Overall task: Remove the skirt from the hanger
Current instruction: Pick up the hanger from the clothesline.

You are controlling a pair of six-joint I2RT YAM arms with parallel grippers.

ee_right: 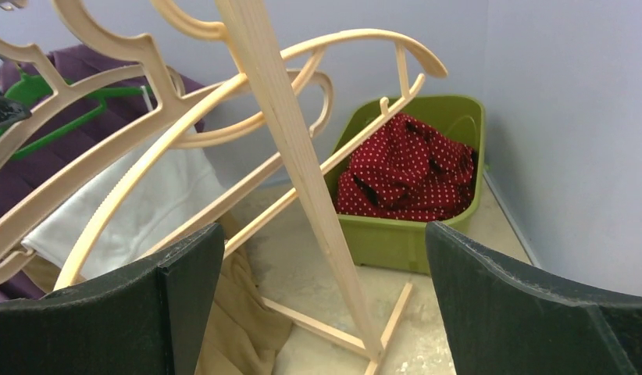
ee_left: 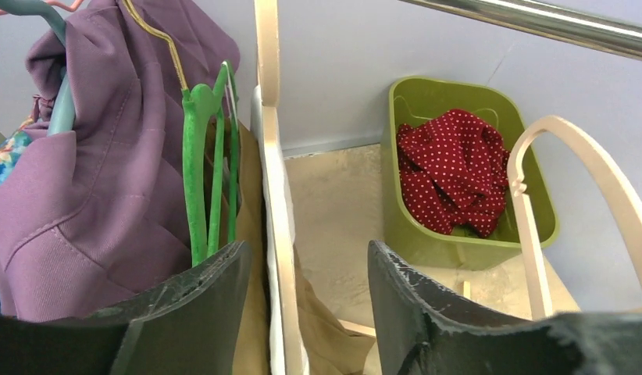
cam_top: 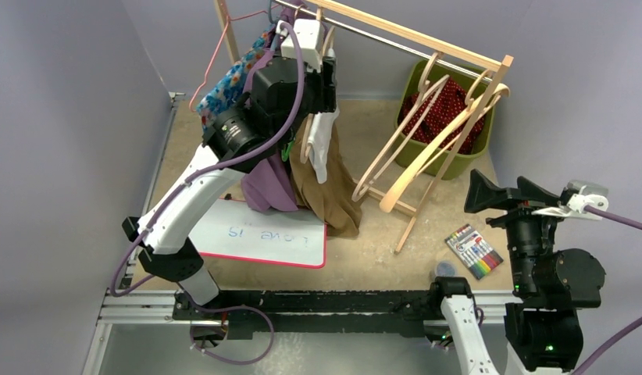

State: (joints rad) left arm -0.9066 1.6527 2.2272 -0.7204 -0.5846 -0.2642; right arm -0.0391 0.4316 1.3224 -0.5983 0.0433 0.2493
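Left gripper [ee_left: 306, 246] is up at the clothes rack, fingers at a middling gap, straddling a wooden hanger [ee_left: 272, 195]. Neither pad clearly presses on it; nothing is held. Right gripper [ee_right: 324, 230] is raised at the near right, jaws spread wide and empty, facing the rack's end post [ee_right: 290, 156].

Risks, as I judge them:
- The fingers frame the hanger's wood, not cloth. A squeeze here would grab the hanger, and a pull could drag it along or off the rail [ee_left: 536, 19].
- The garments are packed tight. The green hanger [ee_left: 199, 172] and purple garment [ee_left: 107, 195] sit just left of the left finger, so either could snag and come along.
- The rack looks light, and a hard sideways tug might rock it.

The skirt [cam_top: 327, 195] is, I take it, the tan-brown piece hanging mid-rail between the purple garment and a white cloth [cam_top: 321, 144]. It falls in long soft folds, its hem reaching the table by the whiteboard [cam_top: 263, 234]. In the wrist view the tan fabric shows both behind the green hanger and below the wooden one — which hanger carries it I cannot tell.
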